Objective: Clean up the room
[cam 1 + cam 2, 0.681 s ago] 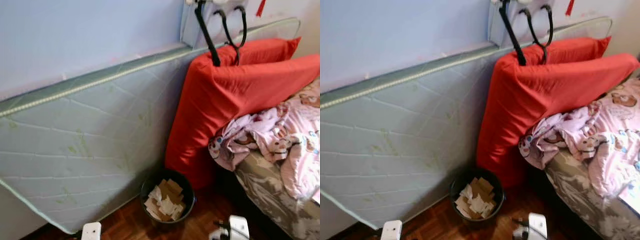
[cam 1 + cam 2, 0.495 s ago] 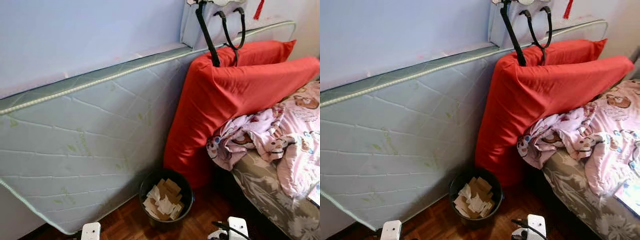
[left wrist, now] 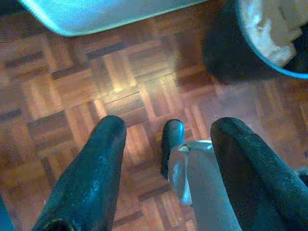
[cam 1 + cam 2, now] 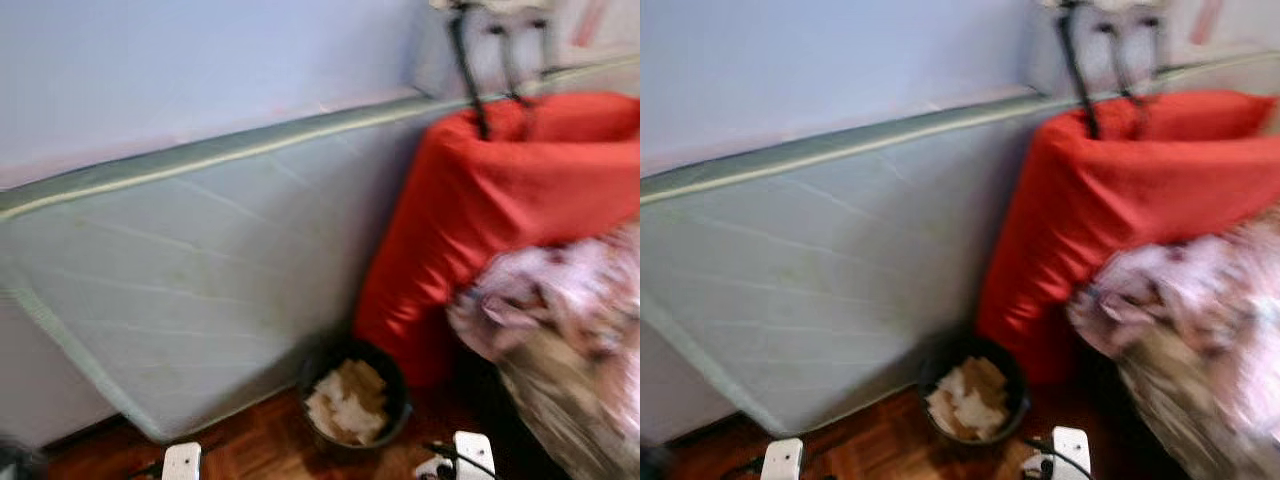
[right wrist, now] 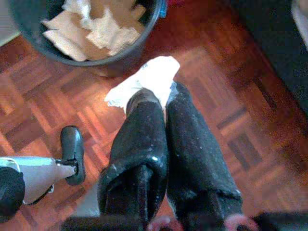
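Note:
My right gripper [image 5: 161, 98] is shut on a crumpled white tissue [image 5: 147, 79] and hangs just above the parquet floor, close beside a black waste bin [image 5: 137, 45] that holds crumpled paper and card. In the blurred eye views the same bin [image 4: 395, 395] stands on the floor at the foot of a red cushion. My left gripper [image 3: 166, 127] is open over bare parquet with nothing between its fingers, and the bin's rim [image 3: 226, 62] lies a short way off.
A pale green mattress [image 4: 200, 290] leans on its side against the blue wall. Right of it stand a red cushion [image 4: 500, 200] and a bed with a pink blanket [image 4: 570, 290]. A bag's black straps [image 4: 470, 70] hang above the cushion.
The whole picture has shifted right and blurred, so the camera has turned left. The bin, mattress and cushion have not moved.

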Tool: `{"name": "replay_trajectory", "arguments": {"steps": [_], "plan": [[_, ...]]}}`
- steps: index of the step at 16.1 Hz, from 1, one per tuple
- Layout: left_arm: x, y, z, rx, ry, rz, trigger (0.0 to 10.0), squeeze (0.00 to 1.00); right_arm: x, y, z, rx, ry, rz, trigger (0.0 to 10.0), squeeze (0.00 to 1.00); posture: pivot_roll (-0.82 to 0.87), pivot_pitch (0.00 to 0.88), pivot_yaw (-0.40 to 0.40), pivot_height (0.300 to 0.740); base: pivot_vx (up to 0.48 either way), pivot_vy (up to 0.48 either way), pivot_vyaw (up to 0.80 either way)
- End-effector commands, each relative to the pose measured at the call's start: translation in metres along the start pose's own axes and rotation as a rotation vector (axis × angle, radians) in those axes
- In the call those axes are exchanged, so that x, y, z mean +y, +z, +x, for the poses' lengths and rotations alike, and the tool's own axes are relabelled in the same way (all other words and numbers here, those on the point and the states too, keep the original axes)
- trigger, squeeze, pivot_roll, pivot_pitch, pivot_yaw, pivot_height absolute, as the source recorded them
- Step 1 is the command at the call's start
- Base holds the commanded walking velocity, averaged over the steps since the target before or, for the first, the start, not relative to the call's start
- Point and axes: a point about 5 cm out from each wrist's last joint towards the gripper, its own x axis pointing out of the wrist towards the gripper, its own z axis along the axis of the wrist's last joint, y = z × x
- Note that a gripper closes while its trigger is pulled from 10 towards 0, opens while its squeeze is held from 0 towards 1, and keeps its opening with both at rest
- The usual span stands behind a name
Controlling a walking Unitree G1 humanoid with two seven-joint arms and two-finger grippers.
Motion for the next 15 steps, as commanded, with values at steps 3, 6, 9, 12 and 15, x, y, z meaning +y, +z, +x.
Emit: {"name": "replay_trajectory", "arguments": {"steps": [3, 6, 9, 12, 15], "plan": [[0.0021, -0.0080, -0.0020, 0.027, 0.008, -0.007, 10.0, 0.00, 0.0007, 0.0003, 0.0001, -0.001, 0.002, 0.007, 10.0, 0.00, 0.01, 0.000, -0.022, 0.740, 0.000, 0.000, 0.80], [0.0024, -0.0085, -0.0022, 0.028, 0.008, -0.007, 10.0, 0.00, 0.0011, -0.0006, 0.0000, 0.002, 0.001, 0.014, 10.0, 0.00, 0.01, 0.000, -0.020, 0.740, 0.000, 0.000, 0.27], [0.0025, -0.0093, -0.0025, 0.030, 0.008, -0.004, 10.0, 0.00, 0.0007, -0.0015, -0.0002, 0.003, -0.005, 0.019, 10.0, 0.00, 0.01, 0.000, -0.021, 0.740, 0.000, 0.000, 0.00], [0.0025, -0.0092, -0.0025, 0.027, 0.009, -0.007, 10.0, 0.00, 0.0006, -0.0012, -0.0002, 0.001, -0.012, 0.024, 10.0, 0.00, 0.01, 0.000, -0.022, 0.740, 0.000, 0.000, 0.00], [0.0024, -0.0081, -0.0022, 0.022, 0.012, -0.010, 10.0, 0.00, 0.0000, -0.0008, -0.0001, 0.001, -0.020, 0.041, 10.0, 0.00, 0.01, 0.000, -0.025, 0.740, 0.256, 0.000, 0.00]]}}
